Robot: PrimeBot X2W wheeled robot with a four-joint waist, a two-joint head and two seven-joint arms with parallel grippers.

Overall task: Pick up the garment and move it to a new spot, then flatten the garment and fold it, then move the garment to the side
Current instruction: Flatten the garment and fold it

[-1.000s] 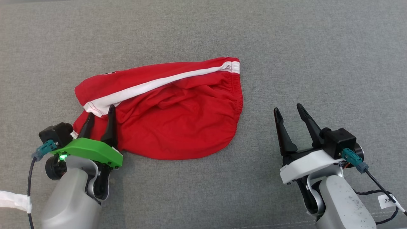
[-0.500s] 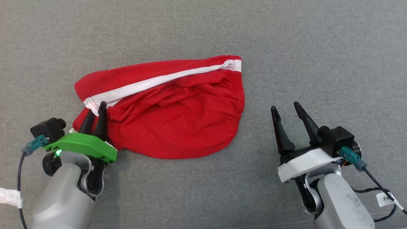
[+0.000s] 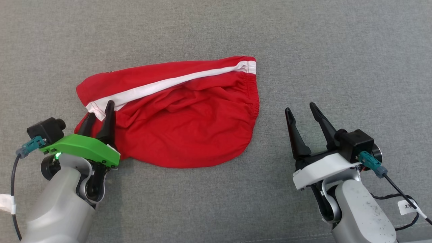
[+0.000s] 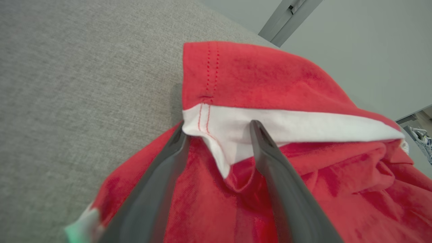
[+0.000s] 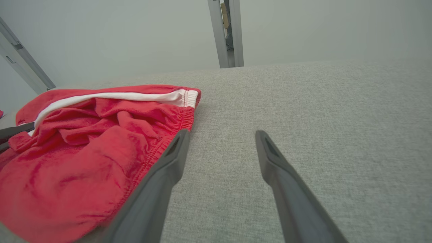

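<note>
Grey woven surface (image 3: 216, 30), broad and flat, carrying the work. On it, left of centre, lies a pair of red shorts (image 3: 182, 135), rumpled and not yet flattened, with the elastic waistband (image 3: 253, 101) toward my right and the leg opening toward my left. A white side stripe (image 3: 168, 84) runs along the far edge.

My right gripper (image 3: 299, 107) stands just off the waistband on bare surface, its jaws spread and holding nothing. My left gripper (image 3: 100, 108) is at the leg opening, jaws also apart, straddling the white hem corner (image 4: 216, 135) without pinching it.

Handling, as I judge it: light, limp knit that will sag and bunch, neither slippery nor fragile. The stitched hem and the gathered waistband are the firmest holds, so I would take one in each gripper.
</note>
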